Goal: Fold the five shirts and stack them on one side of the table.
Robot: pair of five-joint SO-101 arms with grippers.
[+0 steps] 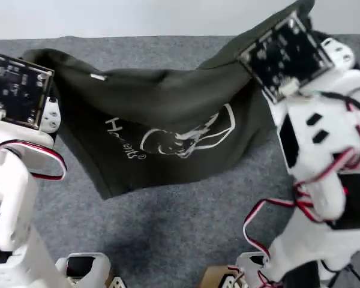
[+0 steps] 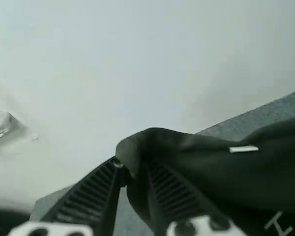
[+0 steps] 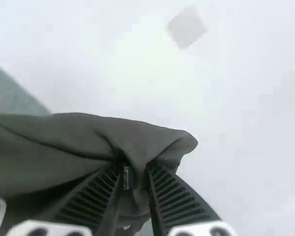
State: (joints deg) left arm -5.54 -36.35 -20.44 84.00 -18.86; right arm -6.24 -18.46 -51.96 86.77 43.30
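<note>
Shirt [image 1: 168,126] of dark olive cloth, with a white print [image 1: 186,135] on the chest, hangs spread between the two arms over the grey tabletop [image 1: 186,228]. The left arm's jaws are closed on a bunched fold at one upper corner, near a small white tag [image 2: 243,149]. The right arm's jaws are closed on a similar wad of cloth at the opposite corner. From the high view the lower edge seems to rest on the tabletop, though whether it lies flat or only brushes it is hard to tell.

The cloth looks soft and light. It sags in a shallow curve between the two holds and creases wherever it is pinched, so it will follow the jaws without keeping any shape of its own. It should not be slippery, but a pinch that takes only a thin edge could pull free under tension.

For a clean fold, the better places to take hold are likely the shoulder seams or the hem corners, where doubled stitching gives the jaws more to bite. Both sides should be kept level so the body drapes evenly.
</note>
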